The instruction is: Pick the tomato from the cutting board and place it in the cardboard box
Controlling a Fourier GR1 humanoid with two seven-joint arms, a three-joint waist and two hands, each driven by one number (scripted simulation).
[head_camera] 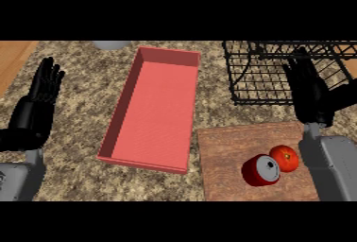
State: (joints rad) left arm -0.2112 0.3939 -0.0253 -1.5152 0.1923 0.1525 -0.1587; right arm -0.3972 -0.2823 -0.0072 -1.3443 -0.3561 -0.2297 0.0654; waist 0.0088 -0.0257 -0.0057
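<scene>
At the far left the left hand (46,82) stands open near the edge, black fingers straight and pointing up, holding nothing; its black wrist runs down into a grey forearm at the lower left corner. It shows above a speckled, stone-patterned worktop (77,118), with a strip of plain wood at the upper left corner.

Next comes the box (153,108) — a long, shallow, open-topped rectangle, salmon-red inside with thin walls, lying slightly askew on the worktop. A pale grey round object (111,45) peeks in just beyond its far left corner, mostly cut off.

Right of the box's near end lies the wooden cutting board (237,165), brown with visible grain. On it sits a red can (261,170) standing upright, its grey round end facing up, and touching its right side the tomato (285,157) — round, glossy red-orange, with a small stem mark.

Behind the board stands a black wire basket (261,75). The right hand (307,90) shows in front of it, open, fingers straight and upward, holding nothing; its grey forearm passes just right of the tomato.
</scene>
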